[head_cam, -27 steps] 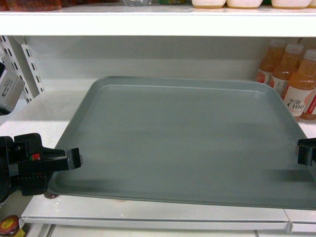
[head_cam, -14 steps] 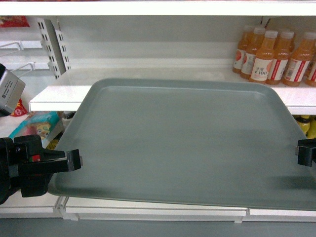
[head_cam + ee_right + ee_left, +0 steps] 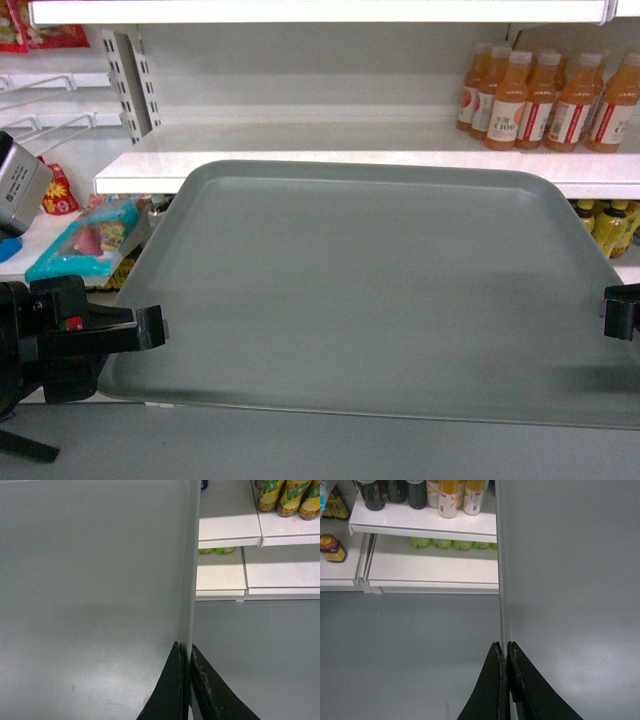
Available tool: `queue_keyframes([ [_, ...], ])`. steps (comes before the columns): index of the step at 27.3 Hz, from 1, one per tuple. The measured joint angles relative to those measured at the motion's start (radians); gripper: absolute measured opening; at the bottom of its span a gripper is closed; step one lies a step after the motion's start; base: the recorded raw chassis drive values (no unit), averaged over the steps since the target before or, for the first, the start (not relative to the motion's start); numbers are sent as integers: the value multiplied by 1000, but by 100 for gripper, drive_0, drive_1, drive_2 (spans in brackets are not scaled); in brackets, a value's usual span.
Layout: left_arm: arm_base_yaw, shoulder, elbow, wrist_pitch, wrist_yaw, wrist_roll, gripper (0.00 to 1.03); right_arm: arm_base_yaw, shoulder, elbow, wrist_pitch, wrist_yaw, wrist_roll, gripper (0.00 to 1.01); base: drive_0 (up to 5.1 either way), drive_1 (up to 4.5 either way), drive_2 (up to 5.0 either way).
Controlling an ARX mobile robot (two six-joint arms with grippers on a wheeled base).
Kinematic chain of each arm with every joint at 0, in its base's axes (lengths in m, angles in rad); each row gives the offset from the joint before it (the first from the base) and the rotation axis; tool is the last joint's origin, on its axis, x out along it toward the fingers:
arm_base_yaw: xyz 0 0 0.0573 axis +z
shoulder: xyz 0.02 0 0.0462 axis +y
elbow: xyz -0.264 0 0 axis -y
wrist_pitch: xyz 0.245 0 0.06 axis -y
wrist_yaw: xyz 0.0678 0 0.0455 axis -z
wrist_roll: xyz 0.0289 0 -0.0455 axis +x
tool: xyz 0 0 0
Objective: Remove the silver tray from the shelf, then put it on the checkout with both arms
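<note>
The silver tray [image 3: 370,290] is a large grey-green flat tray held level in mid-air in front of the shelf [image 3: 300,160], clear of its white board. My left gripper [image 3: 158,325] is shut on the tray's left rim; in the left wrist view the gripper [image 3: 504,647] pinches the edge of the tray [image 3: 570,580]. My right gripper [image 3: 612,310] is shut on the right rim, seen in the right wrist view as the gripper [image 3: 184,647] clamped on the tray [image 3: 90,590]. The checkout is out of view.
Orange juice bottles [image 3: 540,100] stand at the shelf's back right. A teal snack packet [image 3: 85,240] lies on a lower-left shelf. Slotted upright brackets [image 3: 130,80] rise at left. Lower shelves with bottles [image 3: 450,497] and grey floor [image 3: 410,645] lie below the tray.
The shelf has dropped back and shifted in the head view as the robot backs away. The tray stays gripped by both grippers and has come off the shelf board.
</note>
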Motion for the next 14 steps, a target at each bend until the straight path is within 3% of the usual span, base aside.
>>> queue_keyframes([
  [14,0,-1,0,1,0,0,2,0,0,0,1,0,0,3,8,-425,442],
])
